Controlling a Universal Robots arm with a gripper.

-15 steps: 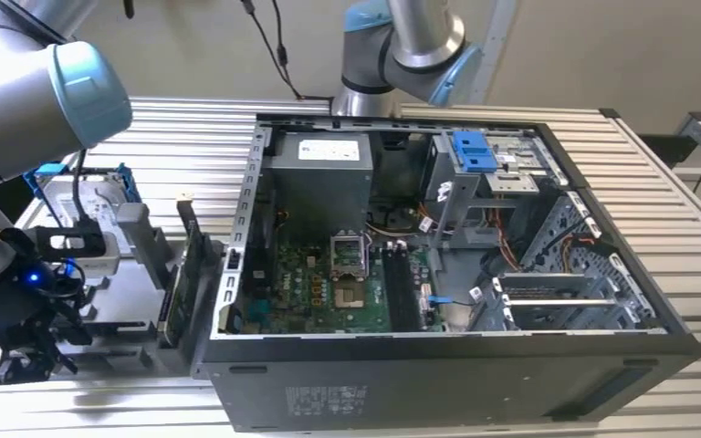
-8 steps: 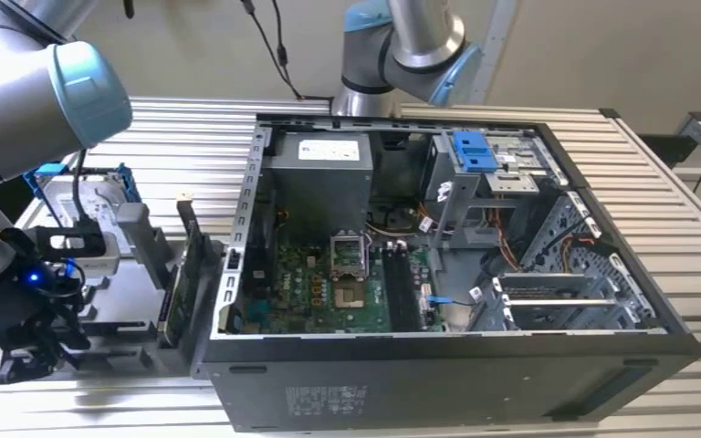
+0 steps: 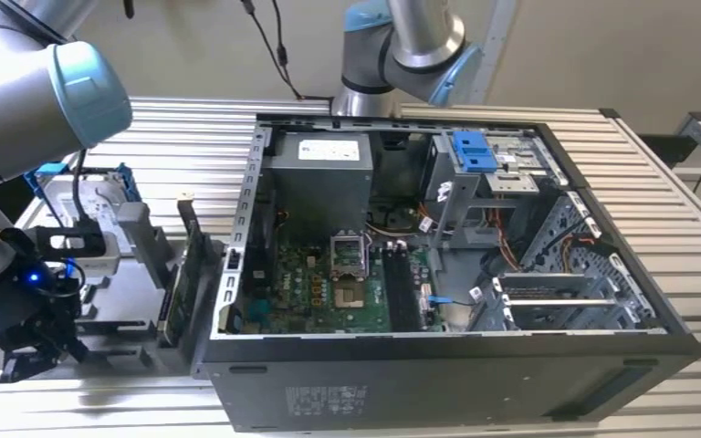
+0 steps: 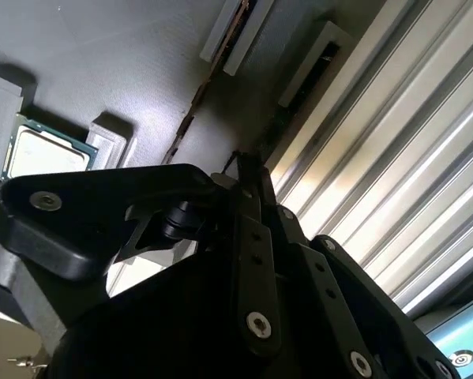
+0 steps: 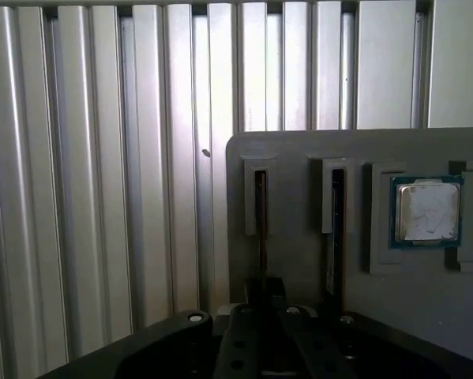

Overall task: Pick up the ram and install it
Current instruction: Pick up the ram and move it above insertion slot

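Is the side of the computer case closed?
No, the computer case lies open in the exterior view, with its green motherboard showing inside.

Parts tray [image 3: 131, 306] lies beside the computer case [image 3: 448, 376] (the exterior view's left).

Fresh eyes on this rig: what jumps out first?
In the exterior view, the open computer case dominates the middle of the ribbed metal table, motherboard exposed. In the first wrist view, the gripper sits at the grey parts holder, in line with the slot where the ram stands on edge. A silver-topped processor lies in another pocket.
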